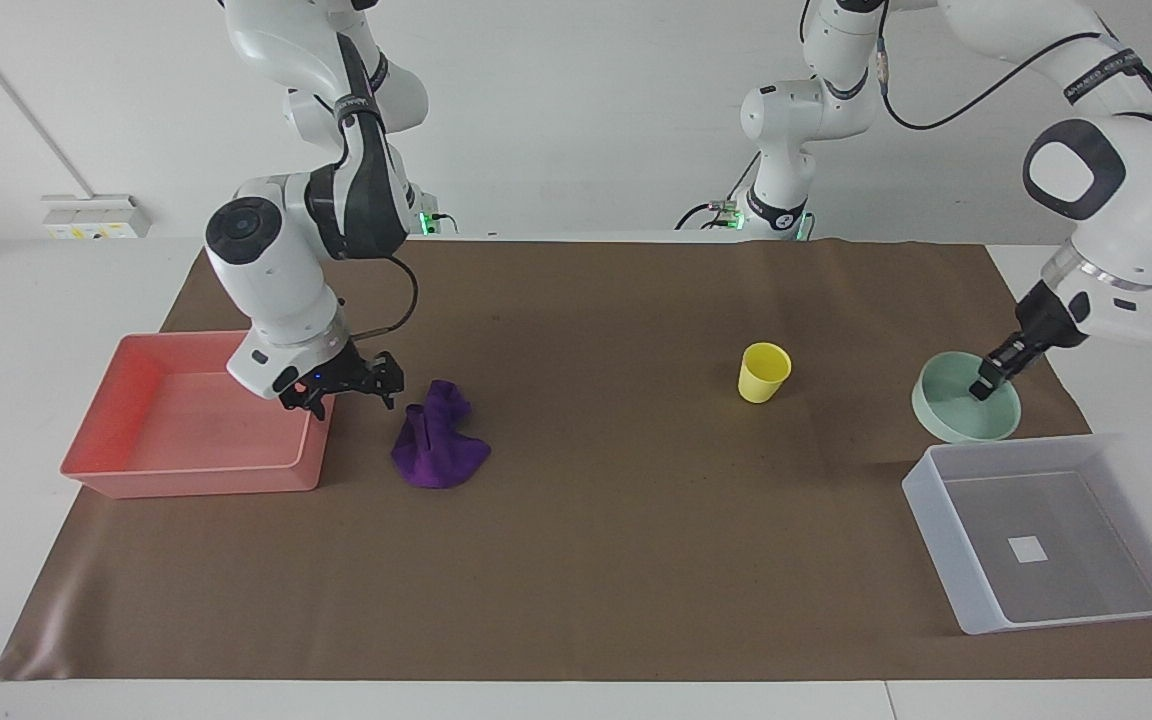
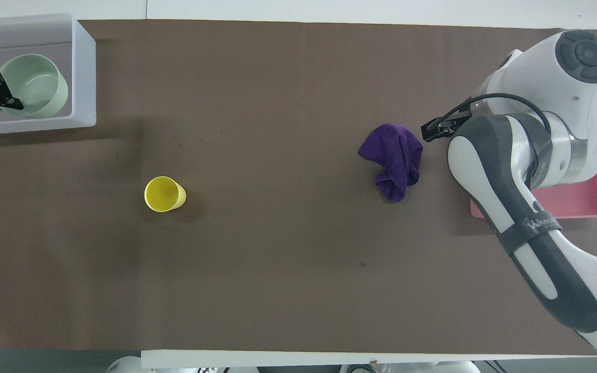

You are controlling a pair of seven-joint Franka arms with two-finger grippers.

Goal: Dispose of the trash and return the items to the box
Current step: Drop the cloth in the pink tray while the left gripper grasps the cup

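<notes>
Your trash, the purple rag point(image 1: 439, 438), lies crumpled on the brown mat point(image 1: 576, 560) covering the tabletop, just beside the pink tray point(image 1: 151, 475) at the right arm's end. Your right claw point(image 1: 343, 385) hangs low between the tray's corner and the rag, fingers spread wide and holding nothing; it is not touching the rag. The yellow cup point(image 1: 764, 372) stands upright on the mat, well apart from the rag, toward the left arm's end. The mint-green bowl point(image 1: 966, 410) is raised and tilted, pinched at its rim by your left claw point(image 1: 989, 380); in the overhead view it sits over the translucent box point(image 2: 83, 67), while the facing view shows it at the box's edge nearer the robots. The box point(image 1: 946, 540) shows a white label point(image 1: 1027, 548) on its bottom
</notes>
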